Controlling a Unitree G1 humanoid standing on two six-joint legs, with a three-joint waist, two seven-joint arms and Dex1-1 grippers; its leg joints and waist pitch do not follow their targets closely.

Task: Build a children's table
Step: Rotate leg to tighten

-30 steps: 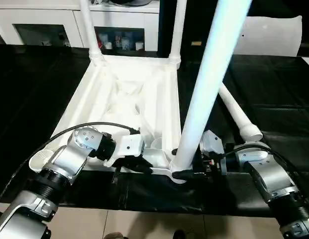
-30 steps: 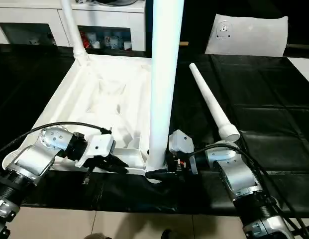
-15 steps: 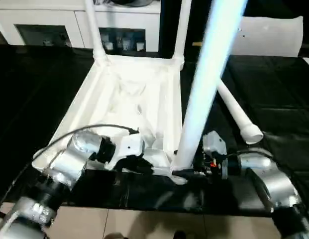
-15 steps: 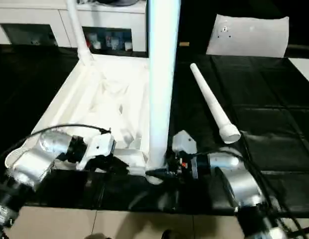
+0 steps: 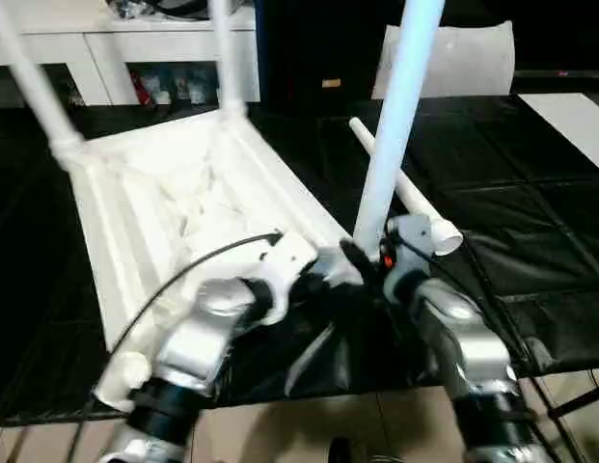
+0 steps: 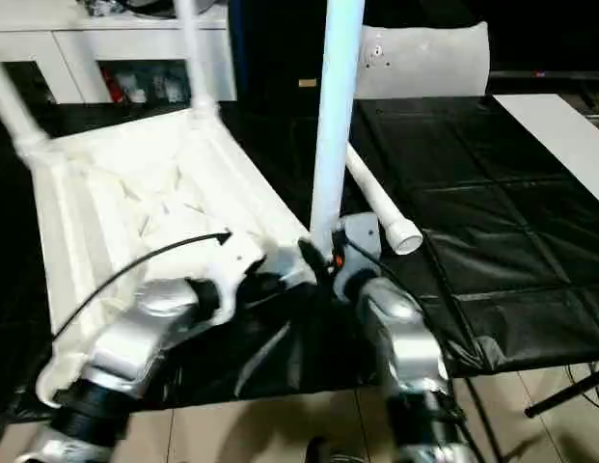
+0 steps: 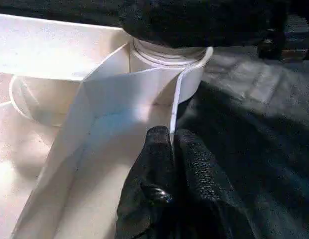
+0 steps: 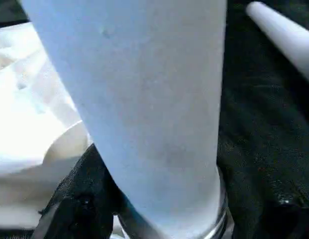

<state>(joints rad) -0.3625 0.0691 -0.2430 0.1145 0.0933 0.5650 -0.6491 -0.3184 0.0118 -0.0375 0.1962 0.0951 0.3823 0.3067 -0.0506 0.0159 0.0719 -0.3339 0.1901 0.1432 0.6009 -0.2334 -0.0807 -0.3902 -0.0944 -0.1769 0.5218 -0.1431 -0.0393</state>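
Black mat (image 5: pixel 530 203), upturned white children's table (image 5: pixel 164 207), three legs upright

white table top (image 5: pixel 154 212), white legs (image 5: pixel 394 106), black mat (image 5: pixel 530 222), silver forearms (image 5: pixel 463 338)

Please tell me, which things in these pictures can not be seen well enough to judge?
- Right gripper: in the head views the upright leg hides its fingertips.
- Leg's foot in its socket: a dark shape covers the joint in the left wrist view.
- Tops of all three standing legs: cut off by the upper edge.
- Items in the cabinet: too small to name.
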